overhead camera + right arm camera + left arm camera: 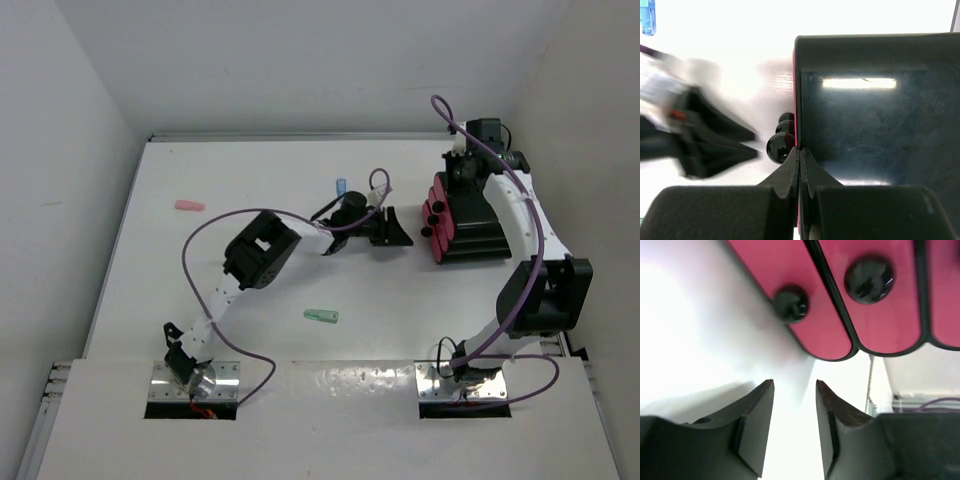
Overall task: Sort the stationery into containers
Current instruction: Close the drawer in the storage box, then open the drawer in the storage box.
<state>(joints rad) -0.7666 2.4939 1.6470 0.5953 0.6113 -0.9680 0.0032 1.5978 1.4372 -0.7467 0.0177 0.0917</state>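
The containers are magenta-red drawers with round black knobs, stacked in a black box at the right of the table. My left gripper is open and empty, just left of the drawer fronts; in the left wrist view its fingertips point at the lowest drawer. My right gripper is shut, its tips at the front edge of the box top, above the knobs. Loose stationery lies on the table: a pink piece, a blue piece and a mint piece.
The white table is walled on the left, back and right. The blue piece also shows at the top left of the right wrist view. Purple cables loop over both arms. My left gripper shows blurred in the right wrist view.
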